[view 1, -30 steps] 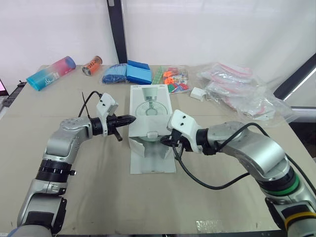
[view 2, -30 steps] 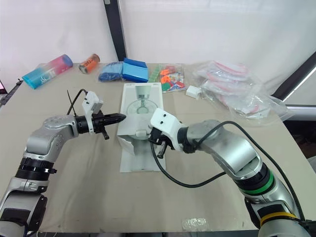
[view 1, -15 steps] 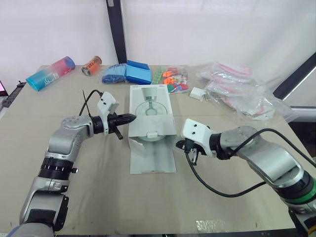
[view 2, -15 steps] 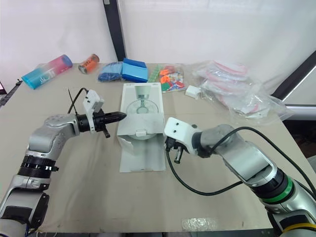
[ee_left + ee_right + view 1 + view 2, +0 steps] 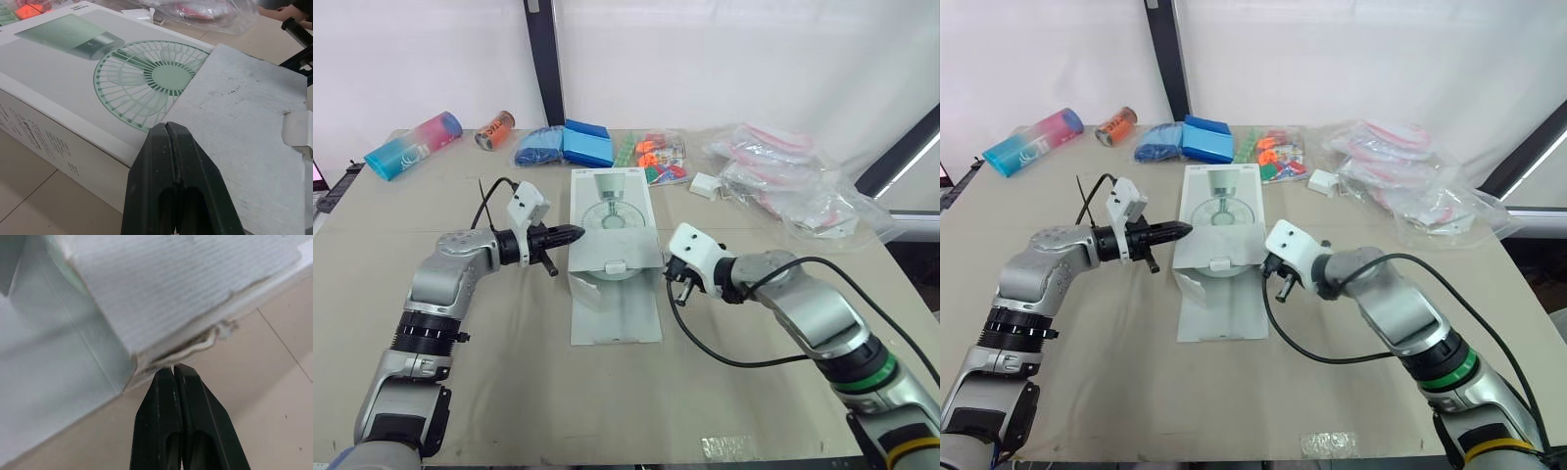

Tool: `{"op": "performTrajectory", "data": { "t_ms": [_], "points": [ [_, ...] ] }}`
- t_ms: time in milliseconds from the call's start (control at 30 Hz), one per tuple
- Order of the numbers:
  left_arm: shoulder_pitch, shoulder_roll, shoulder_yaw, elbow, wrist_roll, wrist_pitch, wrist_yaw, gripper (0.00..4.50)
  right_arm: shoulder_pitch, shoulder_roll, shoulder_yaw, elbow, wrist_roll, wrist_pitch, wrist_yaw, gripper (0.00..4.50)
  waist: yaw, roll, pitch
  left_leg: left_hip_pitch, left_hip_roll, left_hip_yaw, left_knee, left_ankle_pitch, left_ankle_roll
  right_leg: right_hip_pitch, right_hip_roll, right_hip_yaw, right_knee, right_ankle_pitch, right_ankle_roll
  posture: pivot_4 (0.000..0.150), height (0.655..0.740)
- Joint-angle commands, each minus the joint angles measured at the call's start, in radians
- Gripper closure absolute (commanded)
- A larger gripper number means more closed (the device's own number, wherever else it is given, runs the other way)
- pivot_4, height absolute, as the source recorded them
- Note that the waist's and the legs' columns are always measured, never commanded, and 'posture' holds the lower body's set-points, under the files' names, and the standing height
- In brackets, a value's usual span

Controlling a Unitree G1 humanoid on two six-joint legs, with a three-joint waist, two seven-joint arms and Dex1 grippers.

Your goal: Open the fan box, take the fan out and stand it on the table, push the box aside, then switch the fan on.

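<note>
My left jaws, pressed shut, point level at the left edge of the fan box. It lies flat on the desk between both arms, long axis running away from me, front flap open toward me. My right jaws, shut too, point at its near right corner, elbow out.

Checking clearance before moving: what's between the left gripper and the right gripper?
The fan box lies between the left gripper and right gripper, its flap folded open; the left eye view shows it.
</note>
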Motion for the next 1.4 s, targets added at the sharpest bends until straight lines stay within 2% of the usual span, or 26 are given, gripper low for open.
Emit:
{"op": "performTrajectory", "data": {
  "t_ms": [33, 200, 400, 633, 867, 1067, 1267, 1400],
  "points": [
    [-0.008, 0.006, 0.002, -0.016, 0.005, 0.001, 0.002, 4.50, -0.024, 0.042, -0.064, -0.004, 0.001, 0.004, -0.023, 4.49, 0.000, 0.000, 0.000, 0.000, 0.000, 0.000, 0.000, 0.000, 0.000, 0.000, 0.000, 0.000, 0.000, 0.000, 0.000, 0.150, 0.7400],
    [0.021, 0.020, -0.010, -0.051, 0.004, 0.018, -0.012, 4.50, -0.024, 0.068, -0.091, 0.007, 0.001, 0.034, -0.031, 4.49, -0.001, 0.000, 0.000, 0.000, 0.000, 0.000, 0.000, 0.000, 0.000, 0.000, 0.000, 0.000, 0.000, 0.000, 0.000, 0.150, 0.7400],
    [0.008, 0.037, 0.005, -0.020, 0.013, 0.011, -0.010, 4.50, -0.001, 0.026, -0.117, -0.013, 0.005, 0.040, -0.006, 4.49, -0.001, 0.000, 0.000, 0.000, 0.000, 0.000, 0.000, 0.000, 0.000, 0.000, 0.000, 0.000, 0.000, 0.000, 0.000, 0.150, 0.7400],
    [0.017, 0.080, 0.028, -0.023, 0.010, 0.017, -0.018, 4.50, 0.076, -0.125, -0.133, -0.095, 0.051, -0.020, 0.149, 4.49, -0.001, 0.000, 0.000, 0.000, 0.000, 0.000, 0.000, 0.000, 0.001, 0.000, 0.000, 0.000, 0.000, 0.000, 0.000, 0.150, 0.7400],
    [-0.004, 0.088, 0.020, -0.032, 0.012, 0.034, -0.011, 4.50, 0.101, -0.191, -0.157, -0.127, 0.128, -0.124, 0.316, 4.49, -0.002, 0.000, 0.000, 0.000, 0.000, 0.001, 0.000, 0.000, 0.001, 0.000, 0.001, 0.000, 0.000, 0.000, 0.000, 0.150, 0.7400],
    [-0.049, 0.032, -0.018, 0.020, 0.020, -0.005, -0.026, 4.50, 0.021, -0.038, -0.323, -0.081, 0.293, -0.033, 0.252, 4.49, 0.001, -0.001, 0.000, 0.000, 0.000, 0.000, 0.000, 0.000, 0.000, 0.000, 0.000, 0.000, 0.000, 0.000, 0.000, 0.150, 0.7400],
    [-0.134, -0.059, -0.060, 0.168, 0.060, -0.083, -0.037, 4.50, -0.084, 0.116, -0.346, 0.111, 0.233, -0.003, 0.052, 4.49, 0.001, -0.001, 0.000, 0.000, 0.000, 0.000, 0.001, 0.000, 0.000, 0.000, 0.000, 0.000, 0.001, 0.001, -0.001, 0.150, 0.7400],
    [-0.181, -0.090, -0.060, 0.256, 0.078, -0.134, -0.045, 4.50, -0.053, 0.152, -0.254, 0.180, 0.151, -0.051, 0.007, 4.49, 0.002, -0.001, 0.000, -0.001, 0.000, 0.000, 0.000, 0.000, 0.000, -0.001, -0.001, -0.001, 0.000, 0.001, -0.001, 0.150, 0.7400]
  ]
}}
